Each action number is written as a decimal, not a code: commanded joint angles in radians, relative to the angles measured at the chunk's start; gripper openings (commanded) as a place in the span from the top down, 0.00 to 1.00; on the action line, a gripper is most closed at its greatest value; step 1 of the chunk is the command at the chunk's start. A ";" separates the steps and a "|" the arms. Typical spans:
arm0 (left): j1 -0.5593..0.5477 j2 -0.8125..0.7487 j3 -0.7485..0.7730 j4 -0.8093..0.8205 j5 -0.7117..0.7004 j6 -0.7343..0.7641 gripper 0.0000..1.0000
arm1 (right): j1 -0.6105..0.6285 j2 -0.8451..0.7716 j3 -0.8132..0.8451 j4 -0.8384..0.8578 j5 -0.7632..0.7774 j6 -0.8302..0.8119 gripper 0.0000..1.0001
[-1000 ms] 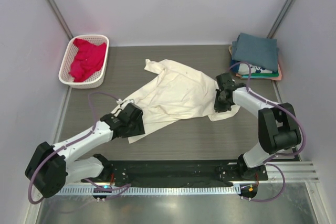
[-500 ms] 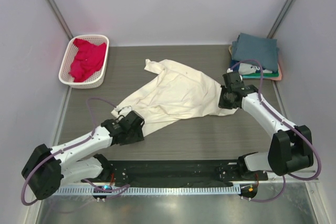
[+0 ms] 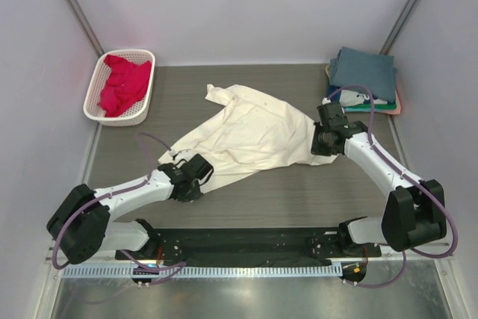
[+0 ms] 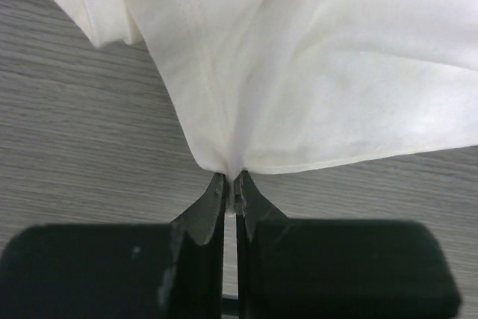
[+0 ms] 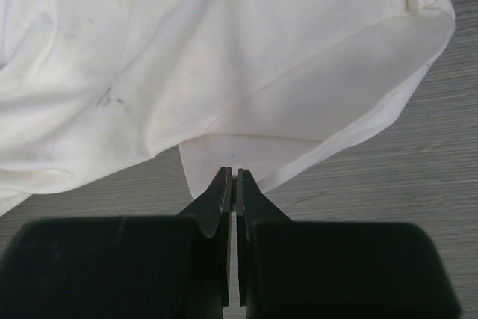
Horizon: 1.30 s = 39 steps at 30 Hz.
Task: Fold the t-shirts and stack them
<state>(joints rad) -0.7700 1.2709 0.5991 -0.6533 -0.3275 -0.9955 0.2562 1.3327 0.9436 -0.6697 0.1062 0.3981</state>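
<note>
A large cream t-shirt [image 3: 250,136] lies crumpled across the middle of the table. My left gripper [image 3: 196,173] is at the shirt's near-left corner. In the left wrist view the gripper [image 4: 231,177] is shut on a pinch of the cream hem [image 4: 314,72]. My right gripper [image 3: 325,140] is at the shirt's right edge. The right wrist view shows it [image 5: 233,172] shut on the edge of the cream cloth [image 5: 224,50]. A crimson-pink t-shirt [image 3: 123,84] lies bunched in the basket. A slate-blue t-shirt [image 3: 364,72] tops a folded stack at the back right, with a white printed t-shirt [image 3: 358,98] under it.
A white lattice basket [image 3: 95,87] stands at the back left by the wall. The folded stack sits in the back right corner, close to my right arm. Bare grey wood table [image 3: 284,192] lies in front of the cream shirt. A black rail [image 3: 239,240] with the arm bases runs along the near edge.
My left gripper has lowered to the shirt's near-left corner and shut on it. The right gripper lifted the right edge.
</note>
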 commanded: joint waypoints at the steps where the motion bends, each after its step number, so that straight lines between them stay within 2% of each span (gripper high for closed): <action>1: -0.003 0.055 -0.038 0.126 0.106 -0.029 1.00 | -0.003 -0.070 0.012 0.022 0.001 0.013 0.99; 3: -0.006 0.004 0.016 0.092 0.107 -0.009 1.00 | -0.015 -0.134 0.018 0.033 -0.007 0.033 0.99; 5: -0.009 -0.065 0.085 -0.026 0.085 0.006 1.00 | -0.028 -0.196 0.053 0.027 0.001 0.057 0.99; 7: -0.009 -0.180 0.229 -0.173 0.027 0.035 1.00 | -0.051 -0.295 0.098 0.009 0.033 0.074 0.99; 8: -0.009 -0.214 0.281 -0.219 0.004 0.044 1.00 | -0.057 -0.326 0.159 -0.020 0.044 0.085 0.99; 9: -0.008 -0.275 0.400 -0.300 -0.024 0.067 1.00 | -0.066 -0.380 0.196 -0.039 0.074 0.088 0.99; 12: -0.009 -0.332 0.580 -0.397 -0.074 0.135 1.00 | -0.066 -0.446 0.357 -0.112 0.127 0.099 0.99; 13: -0.008 -0.338 0.684 -0.443 -0.080 0.156 1.00 | -0.064 -0.482 0.398 -0.131 0.160 0.099 0.99; 20: -0.009 -0.380 1.068 -0.513 -0.071 0.337 1.00 | -0.064 -0.581 0.836 -0.293 0.309 0.059 0.99; 26: -0.009 -0.410 1.286 -0.496 -0.067 0.452 1.00 | -0.061 -0.555 1.191 -0.395 0.375 -0.010 0.99; 28: -0.009 -0.409 1.358 -0.488 -0.059 0.478 1.00 | -0.054 -0.546 1.254 -0.395 0.385 -0.022 0.99; 32: -0.008 -0.406 1.409 -0.416 -0.041 0.543 1.00 | -0.035 -0.495 1.369 -0.375 0.356 -0.041 0.99; 36: -0.009 -0.281 1.482 -0.407 -0.103 0.616 1.00 | -0.031 -0.354 1.440 -0.350 0.277 -0.065 0.99; 38: -0.008 -0.205 1.513 -0.434 -0.235 0.629 1.00 | -0.031 -0.232 1.456 -0.352 0.231 -0.073 0.99; 39: -0.008 -0.109 1.542 -0.471 -0.283 0.653 1.00 | -0.031 -0.189 1.453 -0.350 0.215 -0.070 0.99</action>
<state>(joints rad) -0.7795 0.9791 2.1120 -1.1130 -0.4282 -0.4385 0.2207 0.9173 2.4191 -1.0290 0.3775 0.3695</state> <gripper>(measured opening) 0.017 0.057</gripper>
